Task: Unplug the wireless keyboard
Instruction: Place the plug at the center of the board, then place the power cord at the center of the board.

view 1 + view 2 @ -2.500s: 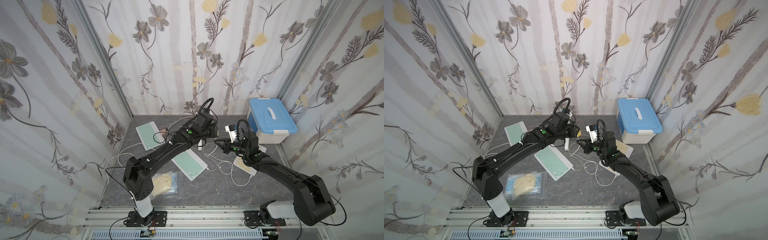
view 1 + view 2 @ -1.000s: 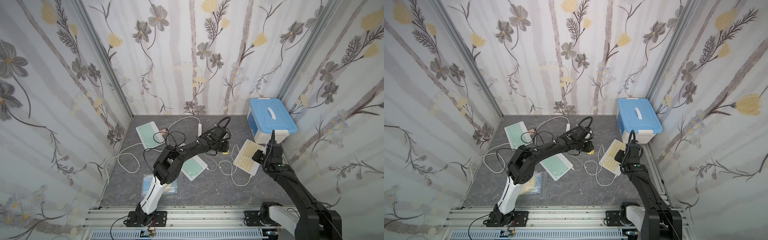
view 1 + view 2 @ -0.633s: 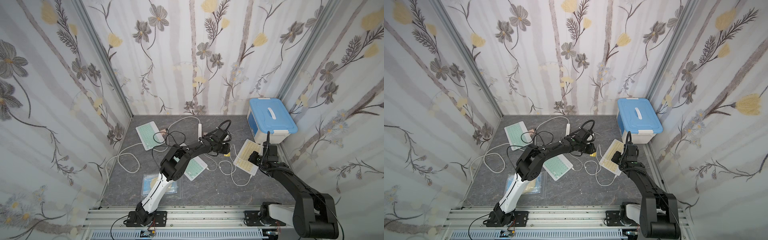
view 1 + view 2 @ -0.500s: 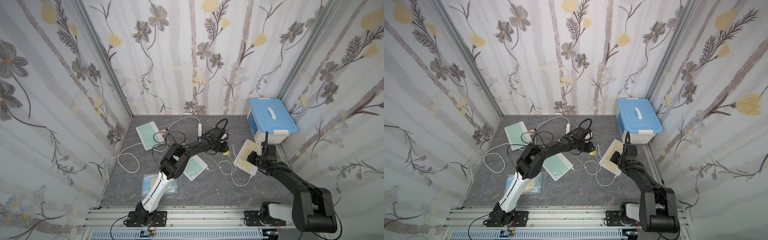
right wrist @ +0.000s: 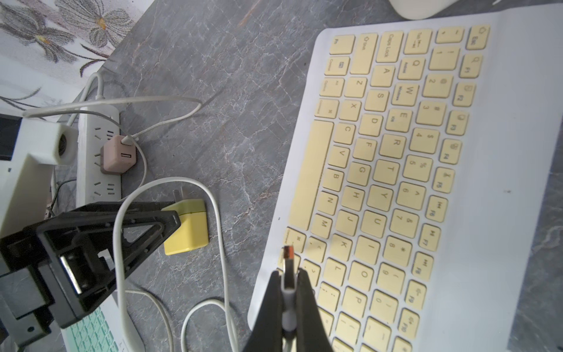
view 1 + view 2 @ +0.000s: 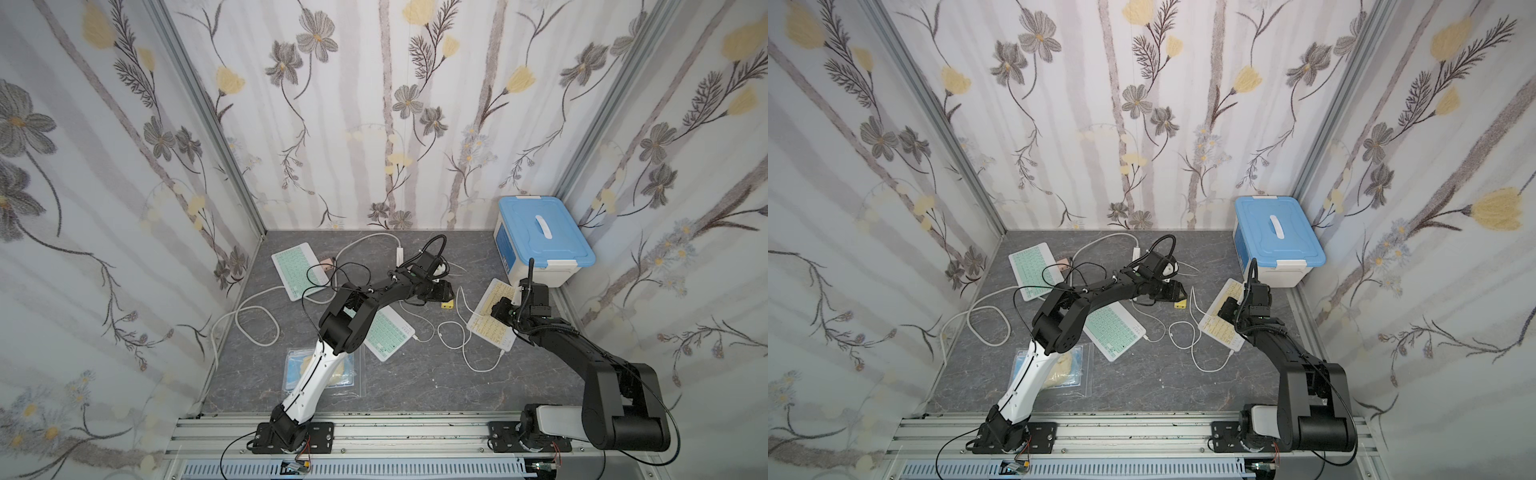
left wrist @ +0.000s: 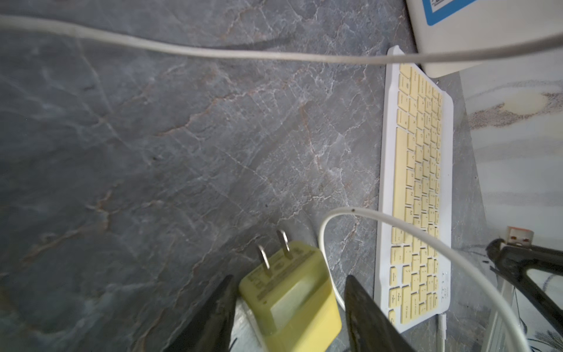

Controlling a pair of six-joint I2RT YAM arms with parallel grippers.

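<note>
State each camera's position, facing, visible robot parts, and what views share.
Top views: high over base rail, looking down on table; left arm and right arm show.
Left wrist: on left arm, faces yellow charger; left gripper shows.
Right wrist: on right arm, faces yellow keyboard; right gripper shows, pinching USB plug.
All share charger, keyboard.

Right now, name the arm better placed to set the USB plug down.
Right. The right gripper is shut on the USB plug, over the yellow keyboard; the left gripper stands open around the yellow charger.
</note>
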